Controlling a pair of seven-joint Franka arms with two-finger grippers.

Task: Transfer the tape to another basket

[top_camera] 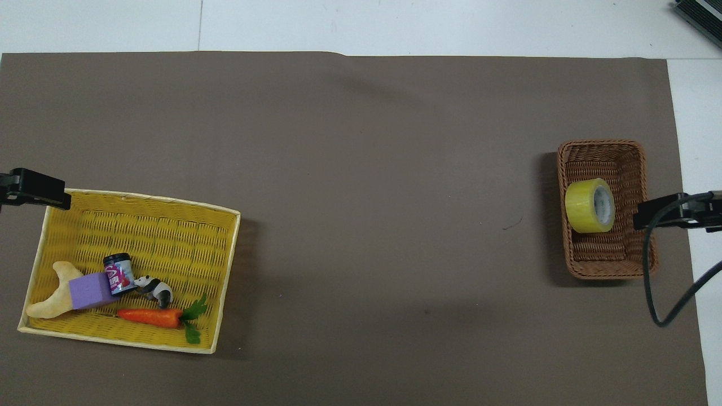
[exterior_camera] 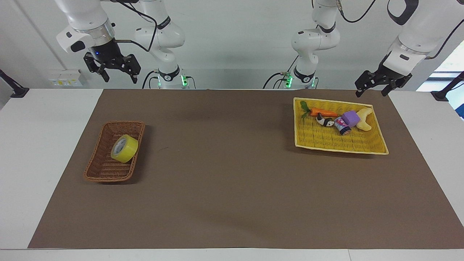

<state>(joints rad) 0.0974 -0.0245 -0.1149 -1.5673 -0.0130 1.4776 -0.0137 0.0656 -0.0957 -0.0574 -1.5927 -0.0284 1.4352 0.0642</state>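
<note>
The tape (exterior_camera: 124,148), a glossy translucent yellow roll with a pale core, is seen on edge inside the brown wicker basket (exterior_camera: 101,170) on the table (exterior_camera: 232,203). Both the right hand (exterior_camera: 116,73) and left hand (exterior_camera: 373,88) are held aloft, fingers spread.

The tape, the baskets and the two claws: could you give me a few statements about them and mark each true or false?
1. The tape lies in the brown basket. True.
2. The right gripper holds the tape. False: it hangs open, up in the air.
3. A carrot lies in the yellow tray. True.
4. The left gripper is reaching into the brown basket. False: it hangs by the tray's corner.
</note>
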